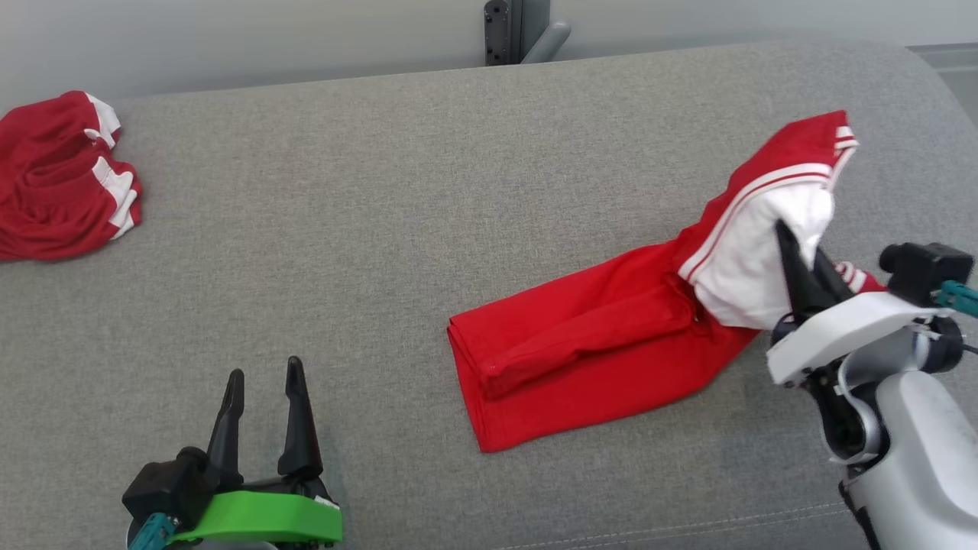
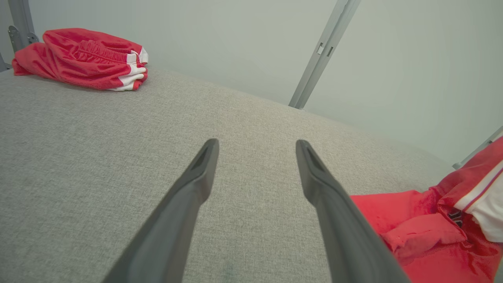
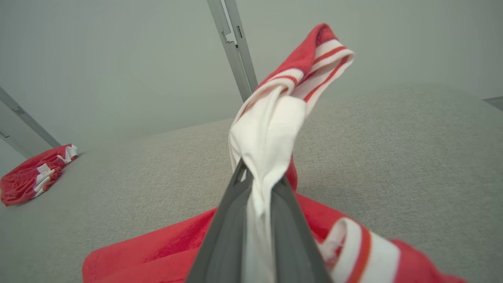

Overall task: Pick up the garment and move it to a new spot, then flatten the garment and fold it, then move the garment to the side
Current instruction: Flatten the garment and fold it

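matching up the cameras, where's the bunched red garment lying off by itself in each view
Head view: bunched garment, far left edge, upper part.
Left wrist view: bunched garment, top left corner.
Right wrist view: bunched garment, left edge, below middle.
Shared landmark: the grey cushion under it.

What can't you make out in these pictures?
- Head view: the other red pile is cut off by the left edge.
- Left wrist view: the garment runs off the right edge.
- Right wrist view: the right fingers cover part of the garment; its bottom is cropped.
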You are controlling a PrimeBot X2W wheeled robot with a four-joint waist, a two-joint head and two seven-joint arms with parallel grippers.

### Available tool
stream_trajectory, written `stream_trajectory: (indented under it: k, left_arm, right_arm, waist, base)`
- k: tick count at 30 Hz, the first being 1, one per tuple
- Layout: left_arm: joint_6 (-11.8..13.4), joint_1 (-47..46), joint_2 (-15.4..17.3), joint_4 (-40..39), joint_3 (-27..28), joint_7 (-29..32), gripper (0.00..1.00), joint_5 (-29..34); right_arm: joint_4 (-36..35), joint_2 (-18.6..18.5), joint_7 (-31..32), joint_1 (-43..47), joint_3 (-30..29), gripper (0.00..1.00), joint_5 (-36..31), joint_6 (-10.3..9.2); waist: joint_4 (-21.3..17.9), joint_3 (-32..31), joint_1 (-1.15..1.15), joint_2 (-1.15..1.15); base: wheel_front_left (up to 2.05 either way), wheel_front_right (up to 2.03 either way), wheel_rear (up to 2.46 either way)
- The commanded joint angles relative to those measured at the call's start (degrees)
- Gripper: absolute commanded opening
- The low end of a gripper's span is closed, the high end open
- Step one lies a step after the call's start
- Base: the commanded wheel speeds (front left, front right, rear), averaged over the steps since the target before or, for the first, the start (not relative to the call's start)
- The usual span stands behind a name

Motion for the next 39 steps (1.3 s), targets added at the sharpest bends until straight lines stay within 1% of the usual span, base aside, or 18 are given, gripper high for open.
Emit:
stream_trajectory:
  k: [1, 5, 8, 10, 13, 17, 22, 23, 26, 33, 34, 35, 36, 37, 39]
  left_arm:
    - [0.15, 0.4, 0.14, 0.05, -0.1, 0.13, 1.0, -0.19]
    - [0.01, 0.38, 0.12, 0.14, -0.67, 0.17, 1.0, -0.33]
    - [-0.11, 0.63, 0.14, 0.14, -0.85, 0.16, 1.0, -0.48]
    - [-0.2, 0.71, 0.13, 0.22, -1.09, 0.18, 1.0, -0.5]
    - [-0.3, 0.32, 0.11, 0.47, -1.54, 0.22, 1.0, -0.55]
    - [-0.43, -0.08, 0.08, 0.63, -1.9, 0.17, 1.0, -0.72]
    - [-0.39, -0.69, 0.06, 1.02, -2.12, 0.14, 1.0, -0.85]
    - [-0.46, -0.69, 0.06, 1.13, -2.14, 0.11, 1.0, -0.86]
    - [-0.35, -0.72, 0.05, 1.15, -2.07, 0.06, 1.0, -0.9]
    - [-0.1, -1.0, 0.02, 1.25, -1.94, -0.04, 1.0, -0.97]
    - [-0.14, -1.13, 0.02, 1.34, -1.98, -0.05, 1.0, -0.95]
    - [-0.18, -1.24, 0.02, 1.42, -1.98, -0.06, 1.0, -0.92]
    - [-0.23, -1.32, 0.02, 1.44, -2.02, -0.07, 1.0, -0.91]
    - [-0.26, -1.33, 0.02, 1.48, -2.03, -0.08, 1.0, -0.88]
    - [-0.28, -1.34, 0.03, 1.56, -2.01, -0.06, 1.0, -0.84]
  right_arm:
    - [-1.83, 0.37, 1.07, 1.15, 1.61, 0.0, 0.38, -0.01]
    - [-6.96, 1.52, 4.81, 3.41, 7.74, 0.0, 0.97, -0.01]
    - [-8.8, 2.64, 6.52, 4.19, 11.88, 0.0, 1.64, -0.01]
    - [-8.71, 3.64, 7.1, 4.2, 14.2, 0.0, 1.82, -0.01]
    - [-7.14, 5.3, 7.24, 3.44, 17.58, 0.0, 1.56, -0.01]
    - [-3.78, 7.58, 6.15, 2.43, 20.39, 0.0, 2.3, -0.01]
    - [2.32, 9.32, 5.3, 0.76, 22.48, 0.0, 1.91, -0.01]
    - [4.69, 9.81, 5.27, 0.14, 23.21, 0.0, 1.66, -0.01]
    - [7.39, 10.33, 5.49, -0.65, 24.44, 0.0, 1.73, -0.01]
    - [10.75, 10.92, 4.39, -2.15, 27.2, 0.0, 3.17, -0.01]
    - [11.21, 10.98, 4.59, -2.24, 27.67, 0.16, 3.49, -0.01]
    - [11.56, 11.04, 4.97, -2.39, 28.39, 0.4, 3.86, -0.01]
    - [11.56, 11.11, 4.91, -2.62, 29.09, 0.84, 4.42, -0.01]
    - [11.43, 11.1, 4.71, -2.85, 29.75, 1.0, 5.15, -0.01]
    - [11.25, 11.04, 4.65, -3.05, 30.62, 1.0, 5.78, -0.01]
  waist:
    - [0.23, -0.26, 0.0, 0.0]
    - [0.94, -0.69, 0.0, 0.0]
    - [1.44, -0.89, 0.0, 0.0]
    - [1.86, -0.99, 0.0, 0.0]
    - [2.63, -1.05, 0.0, 0.0]
    - [3.74, -0.93, 0.0, 0.0]
    - [4.93, -0.62, 0.0, 0.0]
    - [5.33, -0.54, 0.0, 0.0]
    - [5.65, -0.45, 0.0, 0.0]
    - [5.41, -0.14, 0.0, 0.0]
    - [5.29, -0.1, 0.0, 0.0]
    - [5.17, -0.08, 0.0, 0.0]
    - [5.04, -0.04, 0.0, 0.0]
    - [4.92, -0.03, 0.0, 0.0]
    - [4.78, -0.02, 0.0, 0.0]
  base:
    - [0.0, 0.0, 0.0]
    - [0.0, 0.0, 0.0]
    - [0.0, 0.0, 0.0]
    - [0.0, 0.0, 0.0]
    - [0.0, 0.0, 0.0]
    - [0.0, 0.0, 0.0]
    - [0.0, 0.0, 0.0]
    - [0.0, 0.0, 0.0]
    - [0.0, 0.0, 0.0]
    - [0.0, 0.0, 0.0]
    - [0.0, 0.0, 0.0]
    - [0.0, 0.0, 0.0]
    - [0.0, 0.0, 0.0]
    - [0.0, 0.0, 0.0]
    - [0.0, 0.0, 0.0]
